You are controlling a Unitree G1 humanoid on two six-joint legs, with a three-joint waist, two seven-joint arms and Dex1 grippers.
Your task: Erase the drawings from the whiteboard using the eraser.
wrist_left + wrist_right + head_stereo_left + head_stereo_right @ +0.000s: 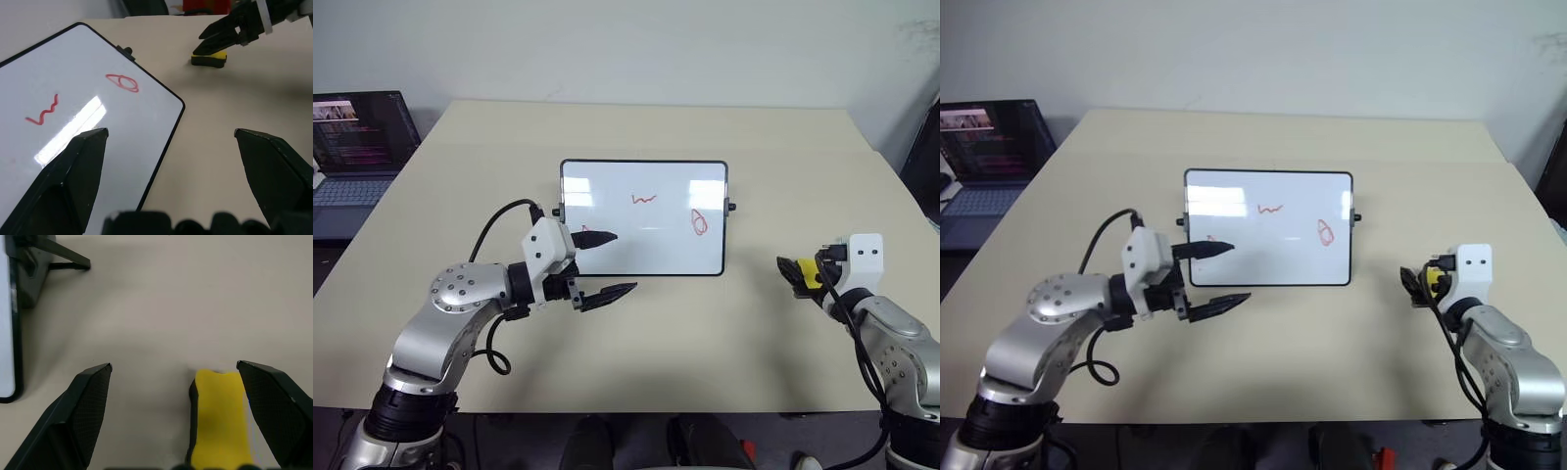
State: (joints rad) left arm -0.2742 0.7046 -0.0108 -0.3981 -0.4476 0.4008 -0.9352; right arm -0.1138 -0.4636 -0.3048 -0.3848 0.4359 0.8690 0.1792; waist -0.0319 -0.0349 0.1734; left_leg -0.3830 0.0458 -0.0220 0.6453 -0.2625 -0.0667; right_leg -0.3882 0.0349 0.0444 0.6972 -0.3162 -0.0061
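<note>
eraser position: the eraser [218, 417] lies flat on the surface [705, 333], on the right side of the scene, well right of the whiteboard [643, 217] and apart from it.
eraser versus jaws: in the right wrist view it sits between the right gripper [175, 421] fingers, off-centre, close against one finger and well clear of the other.
eraser long axis: runs roughly along the fingers' own direction, so the jaws would close across its narrow width.
nearer arm: the right one by far; the left gripper [597, 265] hangs at the whiteboard's near left corner.
right jaws: spread wide, holding nothing; the block is not yet pinched.
left jaws: spread wide, empty, one finger in front of the board's face, the other in front of the surface just near of it.
drawings: the drawings [645, 200] are thin red lines, a squiggle in the middle, an oval loop [699, 223] to the right, a mark at the left partly hidden by the left finger.
materials: eraser is a yellow block with a dark underside, probably soft; board is glossy white, black-framed, rounded corners, propped on a stand; surface is matte beige.
likely need: shift the right jaws sideways to centre the block before closing.
</note>
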